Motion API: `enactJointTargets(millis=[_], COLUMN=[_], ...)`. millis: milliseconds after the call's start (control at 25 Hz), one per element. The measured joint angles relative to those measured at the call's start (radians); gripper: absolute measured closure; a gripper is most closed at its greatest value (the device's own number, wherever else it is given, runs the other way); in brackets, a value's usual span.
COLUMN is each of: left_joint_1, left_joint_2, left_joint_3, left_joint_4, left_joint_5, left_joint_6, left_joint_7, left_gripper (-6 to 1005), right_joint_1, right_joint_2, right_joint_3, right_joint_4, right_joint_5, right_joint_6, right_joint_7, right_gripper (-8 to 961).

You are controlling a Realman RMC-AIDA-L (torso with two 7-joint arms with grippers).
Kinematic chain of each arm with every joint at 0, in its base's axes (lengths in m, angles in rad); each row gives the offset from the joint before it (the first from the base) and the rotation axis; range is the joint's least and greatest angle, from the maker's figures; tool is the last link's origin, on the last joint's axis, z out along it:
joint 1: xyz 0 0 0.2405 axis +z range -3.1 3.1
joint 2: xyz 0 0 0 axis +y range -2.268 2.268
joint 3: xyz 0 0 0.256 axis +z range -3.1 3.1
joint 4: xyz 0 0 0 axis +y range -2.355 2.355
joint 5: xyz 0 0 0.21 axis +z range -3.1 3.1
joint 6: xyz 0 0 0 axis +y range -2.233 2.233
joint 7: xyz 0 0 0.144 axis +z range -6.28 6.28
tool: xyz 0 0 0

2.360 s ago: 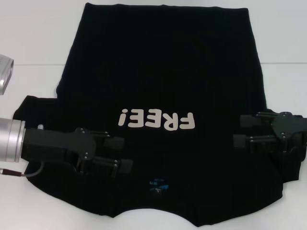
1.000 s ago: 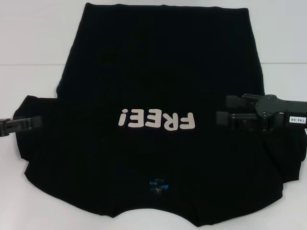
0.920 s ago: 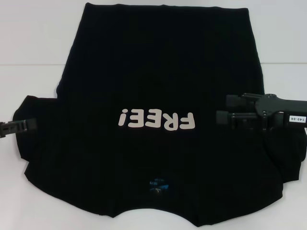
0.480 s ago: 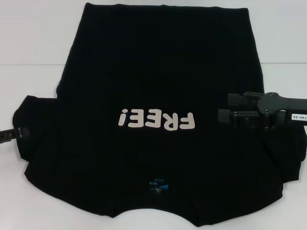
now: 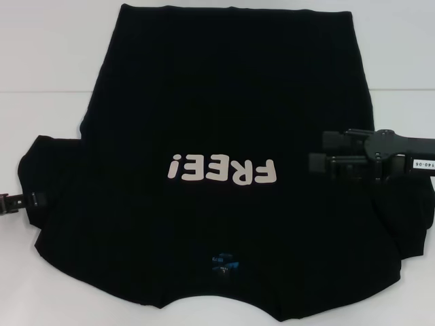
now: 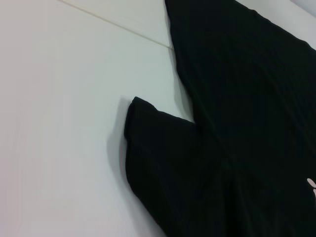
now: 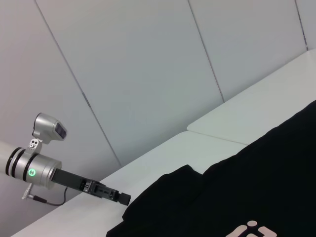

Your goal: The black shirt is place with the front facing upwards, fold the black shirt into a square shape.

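The black shirt (image 5: 224, 102) lies spread flat on the white table, front up, with its white "FREE!" letters (image 5: 223, 170) upside down to me and the blue neck label (image 5: 224, 260) near my edge. My right gripper (image 5: 317, 152) hovers open over the shirt's right side, beside the letters, with nothing between its fingers. My left gripper (image 5: 24, 201) only shows its tip at the outer edge of the left sleeve (image 5: 47, 170). The right wrist view shows the left gripper (image 7: 121, 198) low at the sleeve of the shirt (image 7: 256, 197). The left wrist view shows the sleeve (image 6: 158, 143) lying flat.
The white table (image 5: 41, 54) has a seam line (image 5: 41, 92) running across behind the sleeves. Bare tabletop surrounds the shirt on the left and right. Grey wall panels (image 7: 148, 74) stand beyond the table's left side.
My left gripper has drawn back leftward off the shirt to the sleeve's outer edge and dropped lower toward the table. The right gripper shifted slightly inward and up, then held still.
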Motion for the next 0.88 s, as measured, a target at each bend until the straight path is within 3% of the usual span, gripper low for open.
enactJointTargets(millis=[800, 880], left_joint_1=[-0.033, -0.036], left_joint_2=[-0.002, -0.003], left_joint_3=[0.034, 0.036], left_joint_4=[-0.014, -0.013], left_joint_5=[0.019, 0.019], left_joint_6=[-0.023, -0.026], left_joint_7=[-0.001, -0.001], left_gripper=[186, 250], right_joint_1=[0.005, 0.005], right_joint_2=[0.0, 0.0], right_joint_3=[0.001, 0.001], right_joint_4=[-0.005, -0.006], right_joint_5=[0.005, 0.007], right_joint_6=[0.008, 0.008], right_joint_7=[0.005, 0.005], right_gripper=[40, 40])
